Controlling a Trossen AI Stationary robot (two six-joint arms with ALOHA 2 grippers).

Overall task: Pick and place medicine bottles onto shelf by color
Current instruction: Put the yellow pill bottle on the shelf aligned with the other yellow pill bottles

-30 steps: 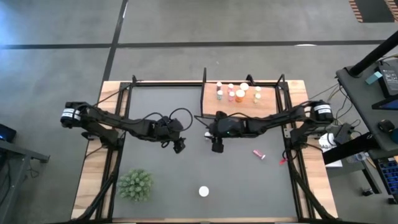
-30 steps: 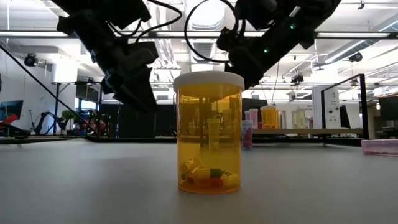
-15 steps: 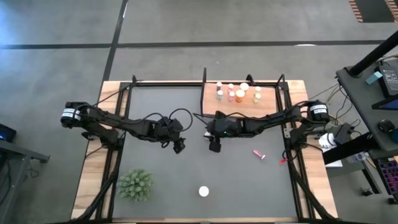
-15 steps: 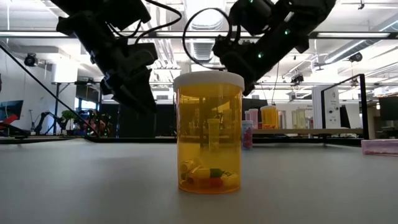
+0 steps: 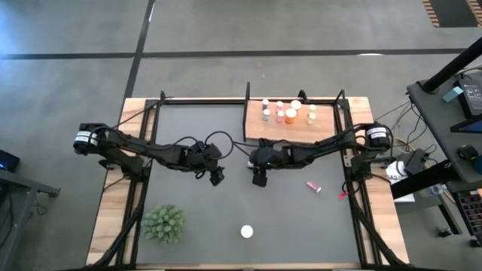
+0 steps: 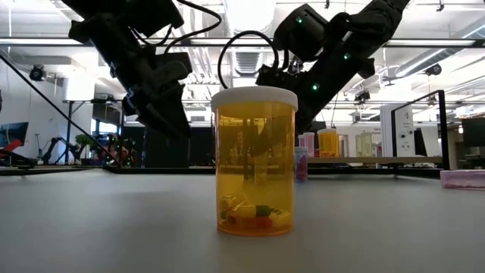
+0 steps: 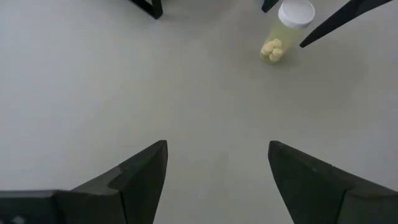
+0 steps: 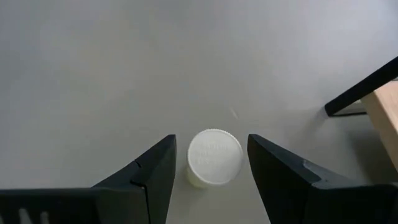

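R gripper (image 8: pixel 208 171) open, fingers astride white-capped bottle (image 8: pixel 215 157) mid-mat, not gripping. L gripper (image 7: pixel 217 174) wide, empty, nearby. Other bottles (image 5: pixel 291 113) on shelf (image 5: pixel 327 120); pink one (image 5: pixel 313 186) lying on mat.

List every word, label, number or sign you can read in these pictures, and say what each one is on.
None can be read.
White cap between the right gripper's fingers: faint raised lettering, too blurred to read.
Orange bottle in the low view: no label shows.
Bottles on the shelf: too small to tell any print.
Pink bottle lying on the mat: too small to read.
Bottle in the left wrist view: no print shows.
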